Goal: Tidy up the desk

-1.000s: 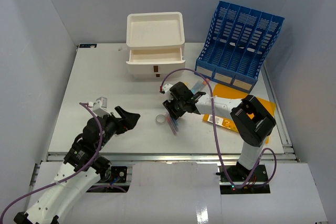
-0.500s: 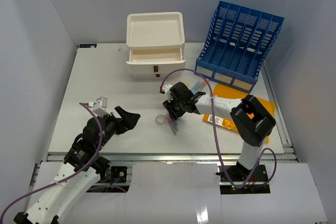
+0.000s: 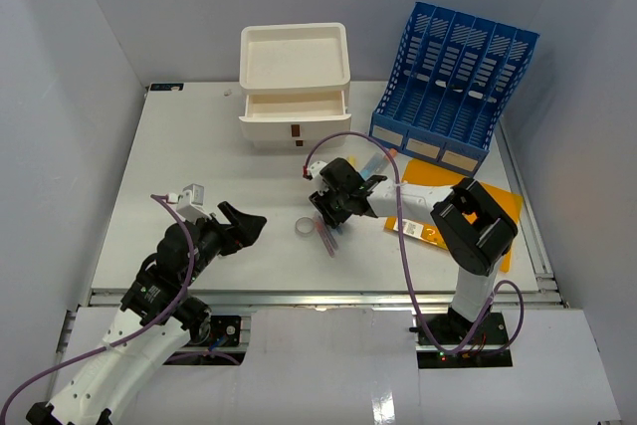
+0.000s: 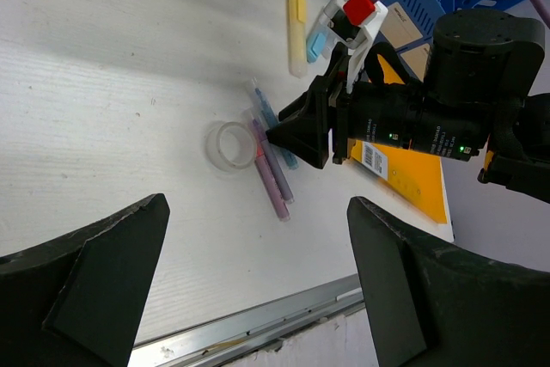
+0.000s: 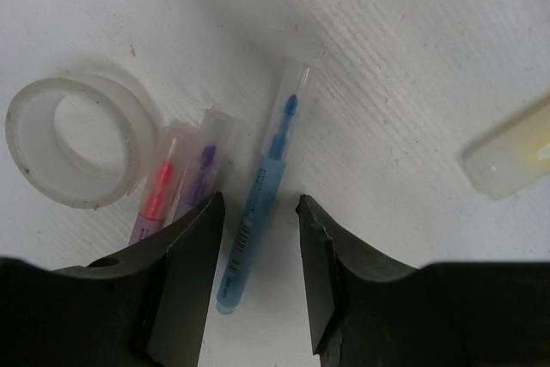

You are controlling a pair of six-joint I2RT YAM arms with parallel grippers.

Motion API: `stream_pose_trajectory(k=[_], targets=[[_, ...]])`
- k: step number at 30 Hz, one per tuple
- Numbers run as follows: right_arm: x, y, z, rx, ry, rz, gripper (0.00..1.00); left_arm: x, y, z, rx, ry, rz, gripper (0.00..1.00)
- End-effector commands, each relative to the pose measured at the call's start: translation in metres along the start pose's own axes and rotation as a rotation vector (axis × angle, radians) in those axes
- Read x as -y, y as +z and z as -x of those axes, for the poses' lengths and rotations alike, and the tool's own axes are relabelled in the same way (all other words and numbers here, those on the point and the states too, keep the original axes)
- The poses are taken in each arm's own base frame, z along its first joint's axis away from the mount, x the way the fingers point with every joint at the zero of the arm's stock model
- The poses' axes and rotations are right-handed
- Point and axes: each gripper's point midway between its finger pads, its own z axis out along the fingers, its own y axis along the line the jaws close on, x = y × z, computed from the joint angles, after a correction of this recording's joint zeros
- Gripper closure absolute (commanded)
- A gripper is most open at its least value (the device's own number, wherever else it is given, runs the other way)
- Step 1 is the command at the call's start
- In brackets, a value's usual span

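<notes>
The right gripper (image 5: pixel 258 205) hangs low over the white table (image 3: pixel 199 146), jaws parted and holding nothing, straddling the blue pen (image 5: pixel 279 135), whose long axis runs straight between them, while the wide-open left gripper (image 3: pixel 247 218) sits well apart.

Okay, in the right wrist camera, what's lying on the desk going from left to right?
clear tape roll → pink pen → purple pen → blue pen → yellow highlighter, cut off by the right edge.
</notes>
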Motion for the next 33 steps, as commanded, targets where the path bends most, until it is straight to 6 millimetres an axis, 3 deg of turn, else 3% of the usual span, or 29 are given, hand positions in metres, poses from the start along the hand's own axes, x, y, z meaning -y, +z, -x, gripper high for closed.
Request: stream_pose_trajectory(k=[1,10,16,19,22,25,29,33], targets=[[0.011,0.0,0.003,-0.002,-0.013,-0.06,0.54,-0.002,0.001,-0.006,-0.021,-0.006,0.002,0.04],[0.023,-0.001,-0.002,-0.02,-0.024,-0.107,0.77,-0.006,0.005,-0.024,-0.088,-0.063,0.009,0.04],[0.035,-0.012,0.007,0.013,-0.047,-0.131,0.92,-0.013,0.007,-0.039,-0.13,-0.114,0.023,0.04],[0.028,-0.027,0.027,0.073,-0.124,-0.075,0.92,-0.019,0.009,-0.047,-0.154,-0.141,0.039,0.04],[0.002,-0.073,0.07,0.214,-0.34,0.086,0.92,-0.02,0.009,-0.062,-0.218,-0.165,0.034,0.04],[-0.021,-0.117,0.1,0.337,-0.56,0.202,0.92,-0.021,0.011,-0.068,-0.242,-0.171,0.037,0.04],[-0.017,-0.17,0.152,0.454,-0.71,0.143,0.92,-0.023,0.013,-0.076,-0.27,-0.176,0.033,0.05],[-0.003,-0.201,0.207,0.538,-0.762,0.03,0.92,-0.024,0.014,-0.084,-0.292,-0.19,0.024,0.05]])
